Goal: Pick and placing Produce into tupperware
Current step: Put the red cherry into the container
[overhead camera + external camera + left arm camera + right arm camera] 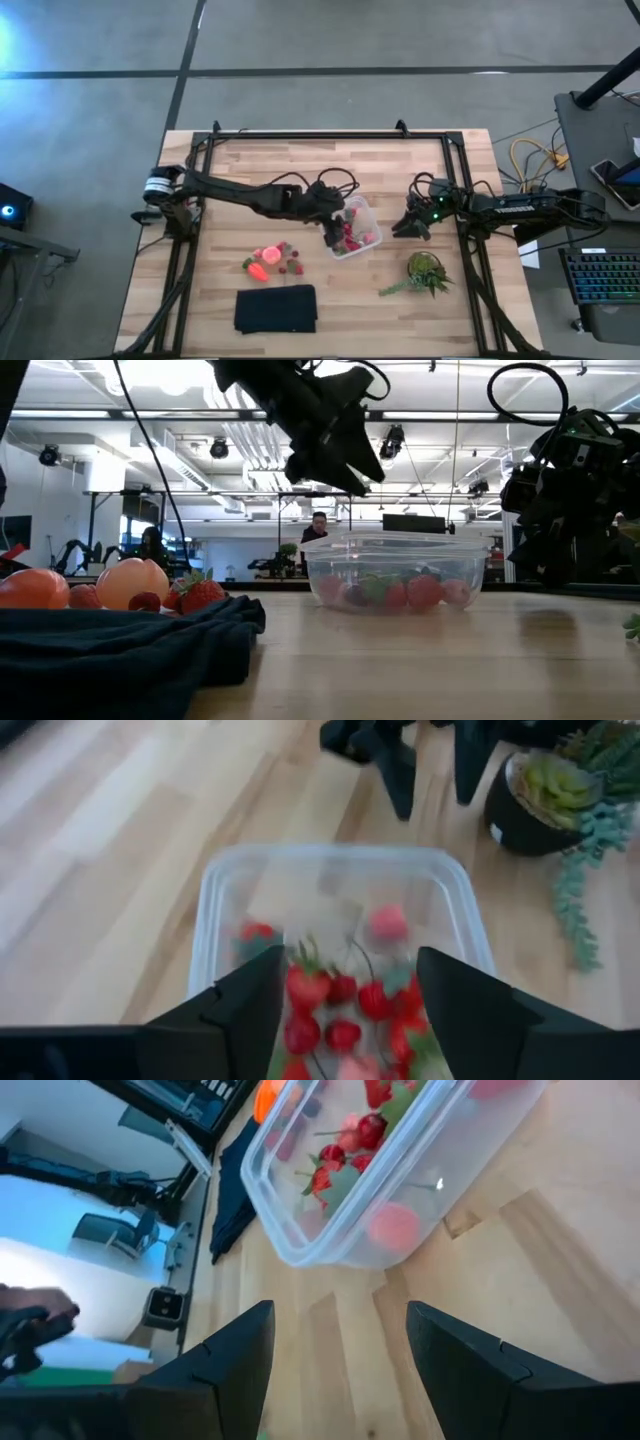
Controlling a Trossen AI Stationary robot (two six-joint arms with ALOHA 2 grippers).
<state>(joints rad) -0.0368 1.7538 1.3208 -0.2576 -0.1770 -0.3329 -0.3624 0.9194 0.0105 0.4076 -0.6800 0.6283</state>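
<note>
The clear square tupperware (355, 228), filled with red strawberries (309, 988), is seen at the centre of the surface (300, 165). The released left claw (333, 232) is held above it; the released right claw (410, 226) waits at 3 o'clock.

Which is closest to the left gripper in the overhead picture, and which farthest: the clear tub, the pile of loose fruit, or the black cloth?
From the left gripper:
1. Clear tub, right beneath it.
2. Loose fruit pile, toward the left arm's side.
3. Black cloth, beyond the pile, near the table's front edge.
</note>
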